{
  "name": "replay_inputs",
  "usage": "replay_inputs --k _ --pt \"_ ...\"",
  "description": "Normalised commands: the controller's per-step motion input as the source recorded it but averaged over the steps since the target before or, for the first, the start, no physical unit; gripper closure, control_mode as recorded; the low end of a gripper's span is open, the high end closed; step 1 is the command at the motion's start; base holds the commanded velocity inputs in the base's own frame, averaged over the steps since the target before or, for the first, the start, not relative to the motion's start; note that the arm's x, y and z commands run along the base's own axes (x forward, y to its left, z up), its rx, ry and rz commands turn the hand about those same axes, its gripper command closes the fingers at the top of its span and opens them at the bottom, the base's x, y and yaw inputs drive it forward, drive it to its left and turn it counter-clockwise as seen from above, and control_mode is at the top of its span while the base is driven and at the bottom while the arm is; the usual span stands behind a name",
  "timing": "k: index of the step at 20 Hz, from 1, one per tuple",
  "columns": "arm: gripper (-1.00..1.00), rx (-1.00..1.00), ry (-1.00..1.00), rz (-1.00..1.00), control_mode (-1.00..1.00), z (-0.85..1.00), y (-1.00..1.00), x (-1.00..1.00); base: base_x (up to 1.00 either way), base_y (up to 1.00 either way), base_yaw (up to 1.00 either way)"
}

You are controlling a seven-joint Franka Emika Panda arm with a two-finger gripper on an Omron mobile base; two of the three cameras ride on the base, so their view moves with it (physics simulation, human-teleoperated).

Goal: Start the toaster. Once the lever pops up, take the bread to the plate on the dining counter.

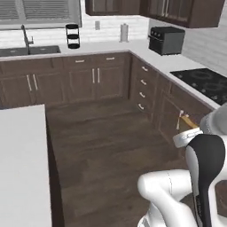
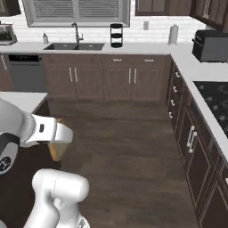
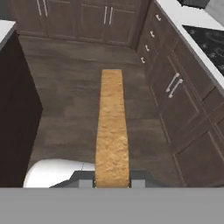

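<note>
Gripper (image 3: 112,183): you've got the jaws narrowed and clamped on the bread (image 3: 112,131) — edge-on between the fingertips.
Bread: in your grip, above the dark wood floor (image 3: 74,109) — beside the cabinets (image 3: 183,113).

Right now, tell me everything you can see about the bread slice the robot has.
The bread is a golden-brown toasted slice with a grainy, crumbly-looking surface, seen edge-on in the hand view as a long narrow strip running away from the camera. Its near end sits between the fingertips of the gripper, which is shut on it. It hangs in the air above the dark wood floor, touching nothing else. In the right base view a tan corner pokes out below the hand.
</note>
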Motion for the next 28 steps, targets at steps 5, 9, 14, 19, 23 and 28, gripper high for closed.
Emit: replay_inputs --k 5,9,14,19,23,28 --pt "1.00 0.00 0.00 0.00 1.00 0.00 0.00 0.00 -0.05 0.00 1.00" --pt "1.00 0.00 0.00 0.00 1.00 0.00 0.00 0.00 -0.06 0.00 1.00" --pt "1.00 0.00 0.00 0.00 1.00 0.00 0.00 0.00 -0.05 0.00 1.00" --pt "1.00 0.00 0.00 0.00 1.00 0.00 0.00 0.00 -0.19 0.21 0.97" --pt "1.00 0.00 0.00 0.00 1.00 0.00 0.00 0.00 -0.13 0.97 0.64" --pt "1.00 0.00 0.00 0.00 1.00 0.00 0.00 0.00 -0.09 1.00 0.39"
